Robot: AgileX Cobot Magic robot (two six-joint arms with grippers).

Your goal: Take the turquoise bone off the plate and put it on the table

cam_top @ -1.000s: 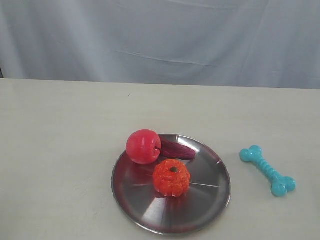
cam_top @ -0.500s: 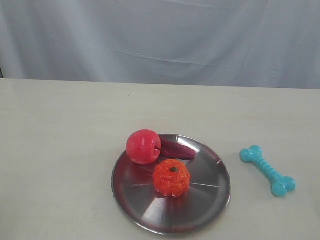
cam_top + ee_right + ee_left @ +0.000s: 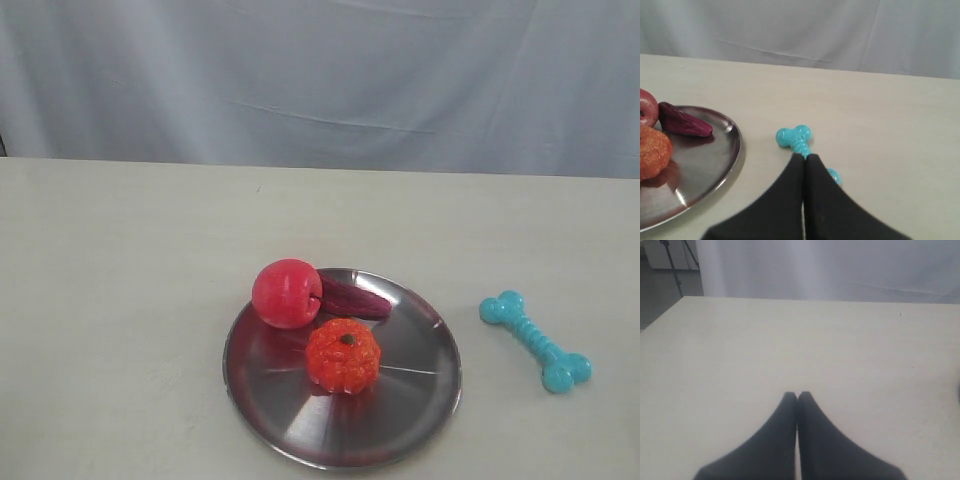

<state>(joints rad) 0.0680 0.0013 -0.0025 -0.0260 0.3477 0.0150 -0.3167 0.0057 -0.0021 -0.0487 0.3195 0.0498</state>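
Note:
The turquoise bone point(image 3: 535, 342) lies flat on the cream table point(image 3: 130, 260), to the right of the steel plate point(image 3: 410, 400) and apart from its rim. In the right wrist view the bone point(image 3: 796, 137) lies just beyond my right gripper point(image 3: 804, 156), whose fingers are shut together with nothing between them and hide part of its shaft. My left gripper point(image 3: 797, 395) is shut too, over bare table point(image 3: 740, 350). Neither gripper shows in the exterior view.
On the plate sit a red apple point(image 3: 286, 292), an orange ribbed pumpkin-like toy point(image 3: 343, 355) and a dark purple piece point(image 3: 354, 298). A grey-white curtain point(image 3: 320, 70) hangs behind the table's far edge.

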